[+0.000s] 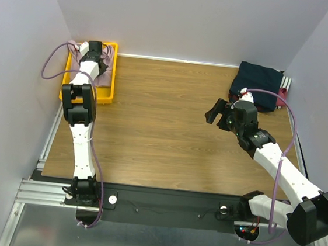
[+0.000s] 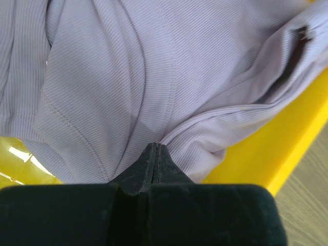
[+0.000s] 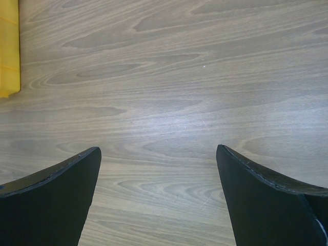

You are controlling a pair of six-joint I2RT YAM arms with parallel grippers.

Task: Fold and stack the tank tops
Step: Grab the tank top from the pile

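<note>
Yellow plastic tray (image 1: 112, 70) at the far left corner of a wooden table (image 1: 163, 129), pale grey walls (image 1: 181, 19) around

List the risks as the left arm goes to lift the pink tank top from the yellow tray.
The left gripper could pinch just a thin fold of the dusty pink cloth tank top, so it may slip. The top lies bunched in the yellow plastic tray, so lifting might drag the tray.

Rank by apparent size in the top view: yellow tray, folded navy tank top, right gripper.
1. yellow tray, partly hidden
2. navy tank top, only slightly smaller
3. right gripper, clearly smallest, though it sits nearer the camera
</note>
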